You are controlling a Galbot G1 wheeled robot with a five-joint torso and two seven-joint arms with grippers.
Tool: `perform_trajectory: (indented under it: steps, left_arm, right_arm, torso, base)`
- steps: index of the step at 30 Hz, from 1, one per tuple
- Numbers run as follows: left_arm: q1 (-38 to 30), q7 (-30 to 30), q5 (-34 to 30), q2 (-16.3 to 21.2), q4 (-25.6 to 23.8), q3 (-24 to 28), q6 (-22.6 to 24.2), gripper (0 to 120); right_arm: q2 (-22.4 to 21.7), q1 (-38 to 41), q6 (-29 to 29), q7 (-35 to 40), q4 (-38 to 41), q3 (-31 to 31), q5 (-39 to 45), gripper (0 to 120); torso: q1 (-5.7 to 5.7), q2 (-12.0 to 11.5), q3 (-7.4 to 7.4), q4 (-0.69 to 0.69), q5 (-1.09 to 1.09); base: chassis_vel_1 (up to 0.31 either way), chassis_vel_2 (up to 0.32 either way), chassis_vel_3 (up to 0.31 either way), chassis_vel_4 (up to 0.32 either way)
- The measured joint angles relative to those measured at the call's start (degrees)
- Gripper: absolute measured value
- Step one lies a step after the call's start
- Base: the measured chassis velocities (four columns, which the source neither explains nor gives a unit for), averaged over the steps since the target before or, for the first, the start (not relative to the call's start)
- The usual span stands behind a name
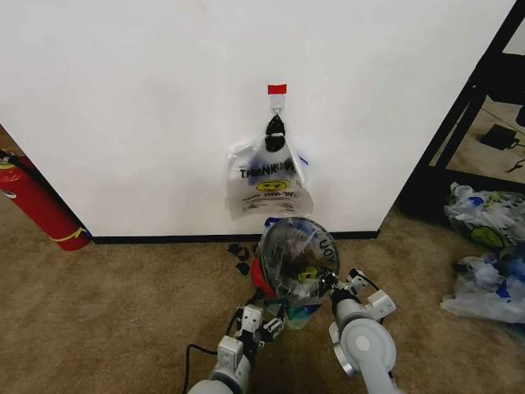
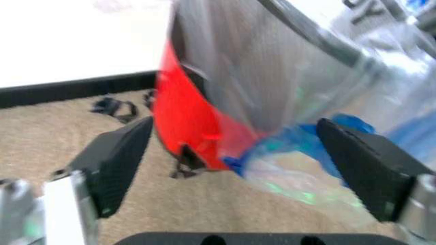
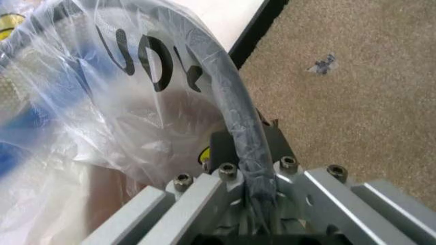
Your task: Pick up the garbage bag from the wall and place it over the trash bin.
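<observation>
The trash bin [image 1: 261, 277], black mesh with a red base [image 2: 191, 127], is tilted on the carpet with its mouth toward me. The garbage bag [image 1: 305, 250], see-through with blue strokes and black lettering, is stretched over its rim [image 3: 232, 102]. My right gripper [image 1: 336, 284] is shut on the near rim, pinching bag plastic [image 3: 102, 102] and rim together [image 3: 249, 153]. At the bin's near left side my left gripper [image 1: 264, 322] is open. In the left wrist view the red base and a blue fold of the bag [image 2: 293, 148] lie between its fingers [image 2: 116, 158].
A like "THANK YOU" bag [image 1: 269, 182] with a smiley hangs from the red-taped hook [image 1: 277, 89] on the white wall. A red fire extinguisher [image 1: 39, 209] leans at left. Black shelving [image 1: 476, 107] and heaps of plastic bags [image 1: 490, 254] are at right. Small black bits [image 1: 239, 250] lie by the baseboard.
</observation>
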Motion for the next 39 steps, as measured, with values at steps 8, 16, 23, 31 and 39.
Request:
perform_trajectory:
  steps: [8,16,23,31,39]
  left_arm:
    - [6.53,0.26,-1.73,-0.16,-3.15,-10.54,-9.23,100]
    - [16.09,2.82,-6.04,-1.69,-7.63,-23.79,-13.01,100]
    - [19.93,3.23,-6.50,-3.17,-10.10,-28.21,-13.73,100]
    - [20.03,3.44,-5.30,-4.19,-11.19,-29.26,-13.16,100]
    - [20.31,3.99,-4.33,-4.34,-11.46,-31.76,-13.23,100]
  right_arm:
    - [-1.12,0.22,-5.35,1.08,-1.76,-2.06,-2.35,0]
    - [-0.48,2.69,-9.15,1.09,-5.73,-4.78,-2.53,0]
    - [0.21,5.08,-9.86,1.29,-8.12,-7.05,-3.25,0]
    - [0.45,5.37,-10.69,0.45,-8.65,-7.44,-3.40,0]
    - [0.29,4.52,-9.96,-0.30,-8.48,-7.34,-3.72,29]
  torso:
    - [0.00,0.01,0.00,-0.02,-0.03]
    - [0.00,0.01,0.00,0.02,0.00]
    - [0.00,0.02,-0.01,-0.02,-0.02]
    - [0.00,0.02,-0.01,-0.01,-0.01]
    - [0.00,0.01,0.01,0.02,0.02]
  base:
    - [0.000,0.000,0.000,0.000]
    - [0.000,0.000,0.000,0.000]
    - [0.000,0.000,0.000,0.000]
    - [0.000,0.000,0.000,0.000]
    - [0.000,0.000,0.000,0.000]
